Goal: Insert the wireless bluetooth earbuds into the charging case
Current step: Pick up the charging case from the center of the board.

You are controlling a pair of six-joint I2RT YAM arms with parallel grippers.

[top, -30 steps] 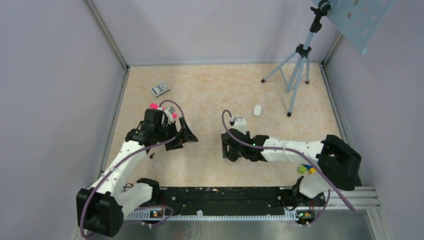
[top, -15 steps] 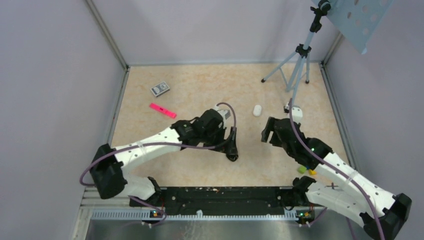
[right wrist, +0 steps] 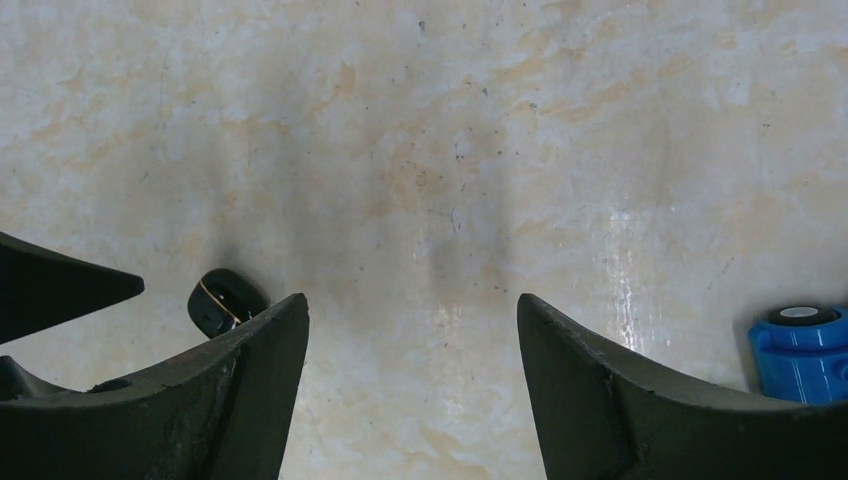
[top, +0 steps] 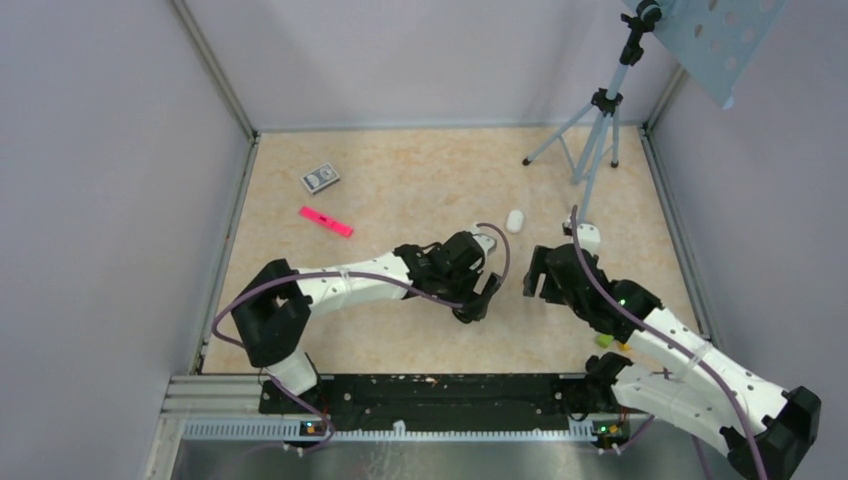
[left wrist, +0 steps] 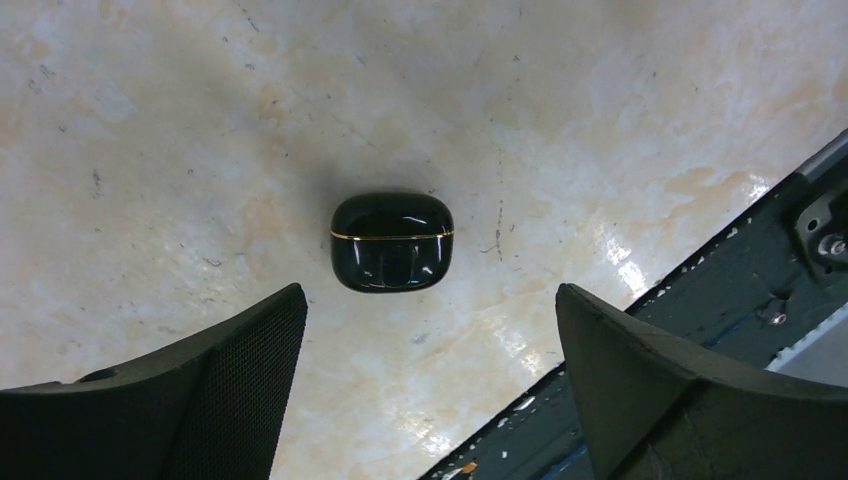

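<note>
The charging case [left wrist: 391, 242] is a glossy black pebble with a thin gold seam. It lies with its lid down on the beige table, just beyond my left gripper [left wrist: 430, 295], which is open and holds nothing. In the right wrist view the charging case [right wrist: 225, 298] peeks out beside the left finger of my right gripper [right wrist: 412, 300], also open with only bare table between its fingers. From above, the left gripper [top: 482, 297] and right gripper [top: 530, 278] face each other mid-table, and the case is hidden there. The earbuds are out of view.
A white pill-shaped object [top: 515, 221] lies just behind the grippers. A pink bar [top: 325, 221] and a small printed box [top: 320, 178] sit far left. A tripod [top: 590, 150] stands back right. A blue object [right wrist: 800, 350] lies near the right arm.
My left arm has swung from left of centre across to mid-table. My right arm pulled back from the centre to the right, then held nearly still. Both grippers stayed open.
</note>
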